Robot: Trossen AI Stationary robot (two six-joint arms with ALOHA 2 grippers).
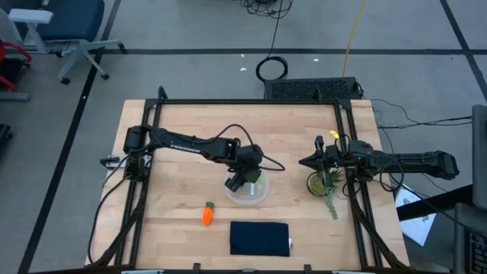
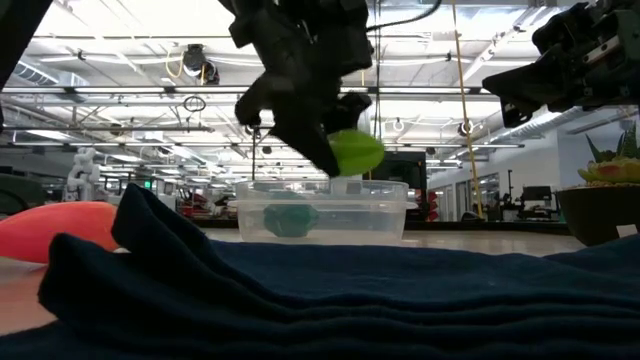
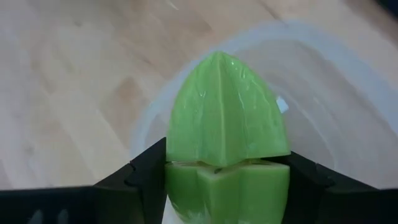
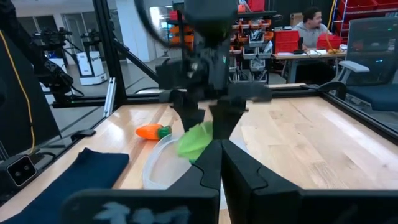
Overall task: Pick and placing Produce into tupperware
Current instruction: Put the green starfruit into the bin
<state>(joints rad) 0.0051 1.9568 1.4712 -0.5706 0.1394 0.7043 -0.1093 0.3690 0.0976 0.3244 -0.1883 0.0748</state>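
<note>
My left gripper [image 1: 243, 180] is part open around the light yellow-green leafy piece [image 2: 356, 152] and holds it just above the clear tupperware [image 2: 320, 211], over its far part. The dark green round piece [image 2: 289, 219] lies inside the tupperware on its floor. The orange carrot [image 1: 207, 215] lies on the table to the near left of the tupperware [image 1: 249, 193]. My right gripper [image 1: 307, 161] is shut and empty, hovering at the left, far side of the potted plant. My left gripper pinches the leafy piece by its two sides near its blunt base [image 3: 227, 186] between its two fingers [image 3: 146, 177]. The fingers slant down from the table's left. The piece's pointed end [image 3: 224, 68] sticks out past the fingertips, and the piece hangs clear above the tupperware's rim.
A dark navy flat rectangle [image 1: 259, 237] lies near the front edge, on the near side of the tupperware. A spiky green potted plant [image 1: 323, 185] stands to the right of the tupperware. A person sits at a desk in the room behind [image 4: 309, 28].
</note>
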